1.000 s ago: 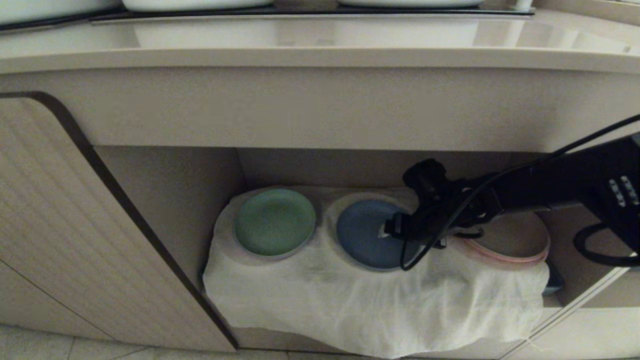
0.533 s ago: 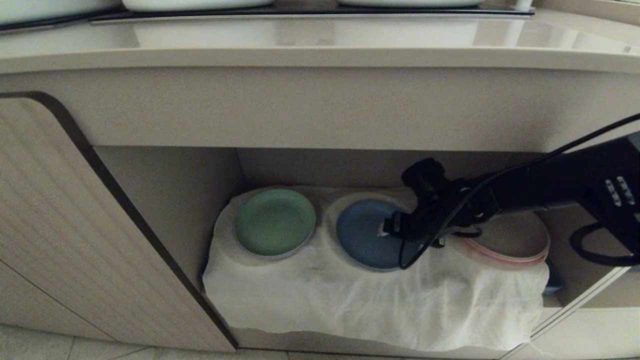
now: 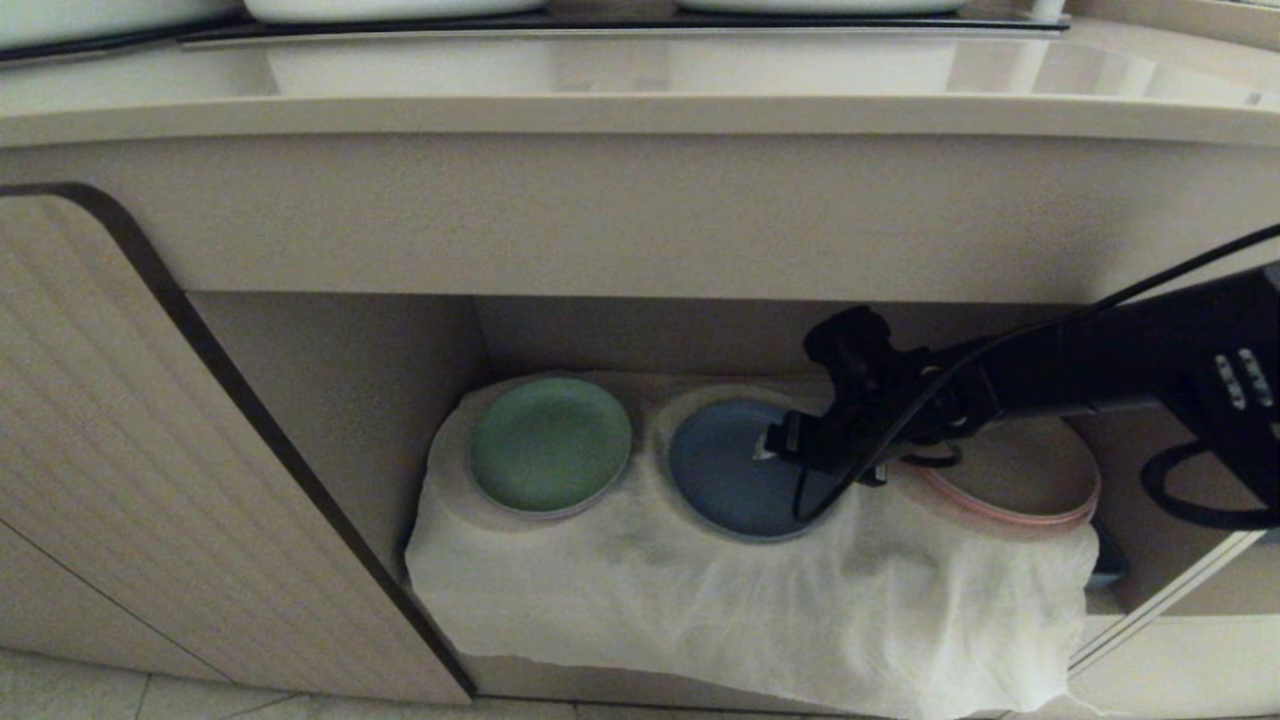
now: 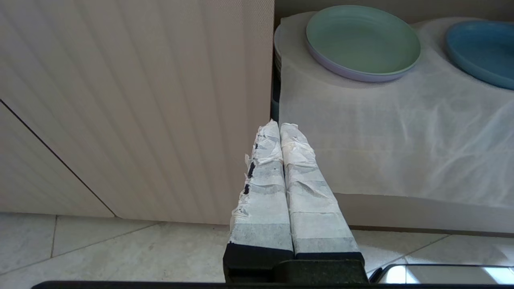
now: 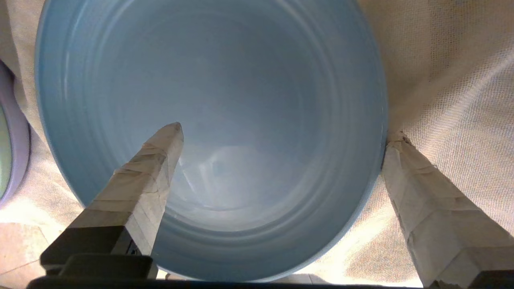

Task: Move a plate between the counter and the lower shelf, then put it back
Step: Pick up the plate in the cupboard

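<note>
On the lower shelf (image 3: 330,400): blue plate (image 3: 725,470), beneath right gripper (image 5: 281,134).
Jaws: wide apart, straddling its rim, gripping nothing.

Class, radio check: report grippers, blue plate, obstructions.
Right gripper open, straddling blue plate's rim. Left gripper shut, parked. Plate on shelf cloth. Nothing blocking.

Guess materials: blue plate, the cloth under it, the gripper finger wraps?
Plate: likely matte ceramic or melamine; faint concentric rings, soft sheen, no hard glare. Cannot tell which.
Cloth: thin white woven fabric, gauze-like; open weave shows and it drapes in wrinkles.
Finger wraps on the right gripper: white tape, looks like paper or cloth tape; overlapping bands, frayed edges.
</note>
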`<state>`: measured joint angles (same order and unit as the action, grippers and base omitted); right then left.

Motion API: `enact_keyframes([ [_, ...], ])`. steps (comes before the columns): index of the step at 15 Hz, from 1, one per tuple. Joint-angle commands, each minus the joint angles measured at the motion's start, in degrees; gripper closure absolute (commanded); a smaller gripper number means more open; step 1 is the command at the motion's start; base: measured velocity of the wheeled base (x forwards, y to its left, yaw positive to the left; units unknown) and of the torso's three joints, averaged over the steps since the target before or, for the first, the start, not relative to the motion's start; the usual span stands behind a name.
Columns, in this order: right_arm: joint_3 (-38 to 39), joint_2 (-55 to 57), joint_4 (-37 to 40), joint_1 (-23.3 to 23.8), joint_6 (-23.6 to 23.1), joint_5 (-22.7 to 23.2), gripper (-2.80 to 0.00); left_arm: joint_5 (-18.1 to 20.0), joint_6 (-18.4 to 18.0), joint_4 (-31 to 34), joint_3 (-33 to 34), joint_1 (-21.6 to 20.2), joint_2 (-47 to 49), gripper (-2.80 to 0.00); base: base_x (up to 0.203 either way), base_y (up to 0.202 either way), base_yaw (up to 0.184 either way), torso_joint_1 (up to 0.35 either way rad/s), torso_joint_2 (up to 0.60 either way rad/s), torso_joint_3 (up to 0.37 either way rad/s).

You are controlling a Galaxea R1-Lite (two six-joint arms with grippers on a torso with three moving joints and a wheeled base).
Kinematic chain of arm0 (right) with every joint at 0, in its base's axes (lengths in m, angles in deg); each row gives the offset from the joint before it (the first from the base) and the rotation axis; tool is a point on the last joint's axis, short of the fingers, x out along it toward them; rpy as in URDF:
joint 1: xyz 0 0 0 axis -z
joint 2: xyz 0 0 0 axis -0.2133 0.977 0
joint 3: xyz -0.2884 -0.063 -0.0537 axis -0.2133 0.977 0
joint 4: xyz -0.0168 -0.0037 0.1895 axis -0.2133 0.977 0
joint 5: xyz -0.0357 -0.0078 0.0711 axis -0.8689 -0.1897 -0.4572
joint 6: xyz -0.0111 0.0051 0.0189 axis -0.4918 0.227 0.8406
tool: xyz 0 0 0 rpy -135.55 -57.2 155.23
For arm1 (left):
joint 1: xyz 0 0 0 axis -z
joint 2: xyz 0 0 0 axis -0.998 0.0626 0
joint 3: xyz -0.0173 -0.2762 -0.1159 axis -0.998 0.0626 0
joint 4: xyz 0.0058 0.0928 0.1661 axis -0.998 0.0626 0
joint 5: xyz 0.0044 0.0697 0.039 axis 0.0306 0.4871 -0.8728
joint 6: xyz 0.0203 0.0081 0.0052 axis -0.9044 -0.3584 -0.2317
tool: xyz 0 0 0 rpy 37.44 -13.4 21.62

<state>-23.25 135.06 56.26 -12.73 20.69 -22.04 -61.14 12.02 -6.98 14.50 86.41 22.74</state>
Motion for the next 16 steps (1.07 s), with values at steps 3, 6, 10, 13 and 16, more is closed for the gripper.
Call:
enact_keyframes([
  [3,0.73,-0.03,0.11,-0.09,0.17,-0.89,-2.80,0.01,0.01,0.02,0.01,0.00,-0.02,0.00,0.000,0.000,0.000,0.000,0.00,0.000],
  [6,1.87,-0.03,0.02,-0.09,0.25,-1.16,-2.80,-0.01,0.01,0.02,0.01,0.00,-0.02,0.00,0.000,0.000,0.000,0.000,0.00,0.000],
  [10,1.66,0.52,-0.15,-0.09,0.24,-1.28,-2.80,0.01,0.01,0.02,0.01,0.00,-0.02,0.00,0.000,0.000,0.000,0.000,0.00,0.000],
  [13,1.43,1.11,-0.15,-0.17,0.34,-2.91,-2.80,0.01,0.01,0.02,0.01,0.00,-0.02,0.00,0.000,0.000,0.000,0.000,0.00,0.000],
  [16,1.43,1.29,-0.24,-0.44,0.34,-2.91,-2.80,-0.07,0.01,0.02,0.01,0.00,-0.02,0.00,0.000,0.000,0.000,0.000,0.00,0.000],
])
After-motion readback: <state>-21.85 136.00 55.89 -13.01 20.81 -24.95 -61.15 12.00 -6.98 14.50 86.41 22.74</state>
